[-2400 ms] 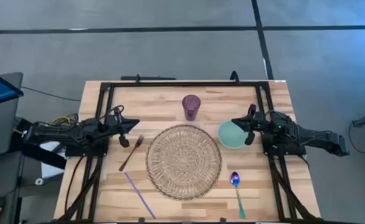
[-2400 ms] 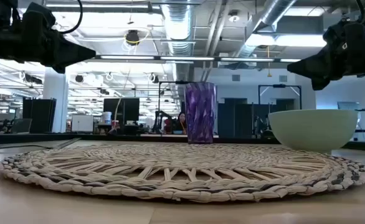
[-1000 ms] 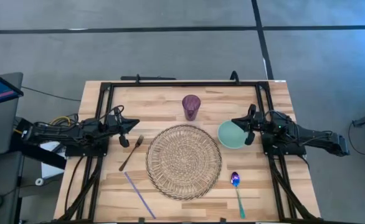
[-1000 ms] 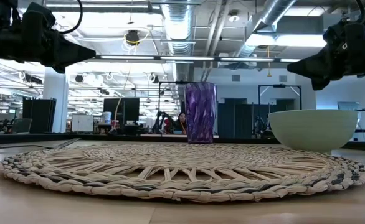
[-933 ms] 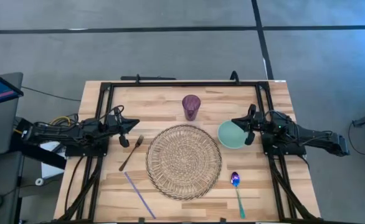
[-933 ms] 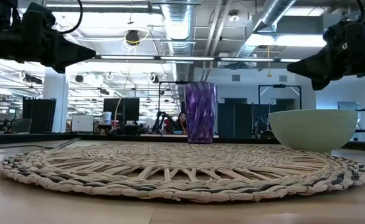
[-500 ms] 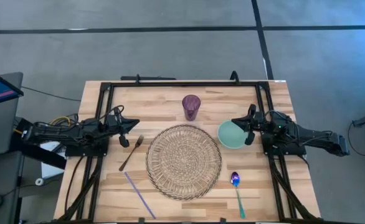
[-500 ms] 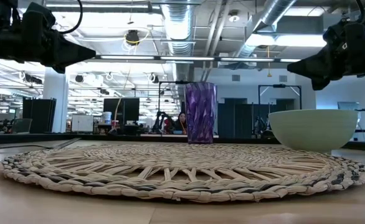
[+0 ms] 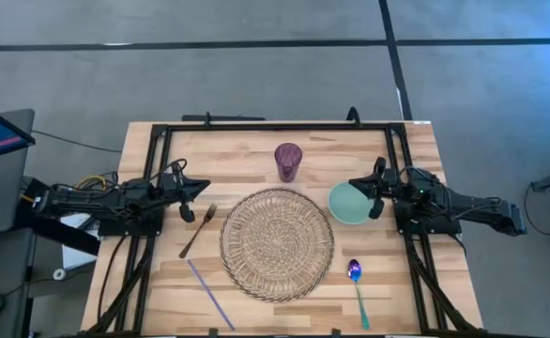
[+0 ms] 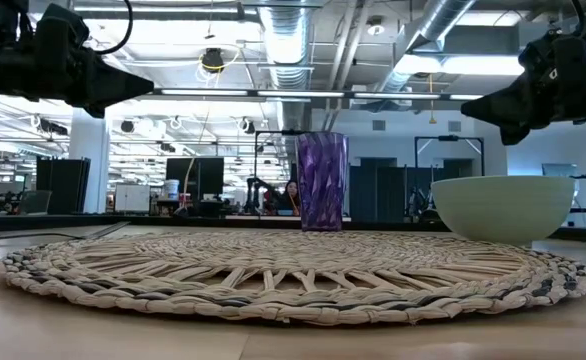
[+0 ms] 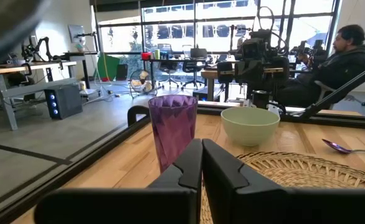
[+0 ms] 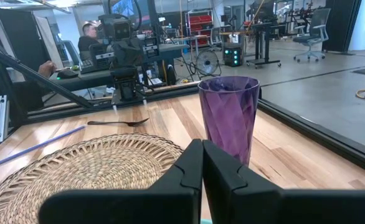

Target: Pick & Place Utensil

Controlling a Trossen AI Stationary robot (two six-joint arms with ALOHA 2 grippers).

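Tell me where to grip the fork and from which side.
Grip the fork mid-handle, coming straight down with the left gripper, jaws set across the handle. It lies flat and diagonal on bare wood, left of the mat, so the thin handle is probably easiest to pinch from above.

The wooden table point(image 9: 256, 141) carries a round woven mat point(image 9: 276, 243), a purple cup point(image 9: 288, 161), a green bowl point(image 9: 349, 204), a fork point(image 9: 198, 230), a spoon point(image 9: 357, 285) and a purple straw point(image 9: 209, 294).

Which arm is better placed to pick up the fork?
Left. The fork lies on the table's left side, just beside the left gripper, whose fingers are shut. The right gripper sits across the woven placemat, by the green bowl.
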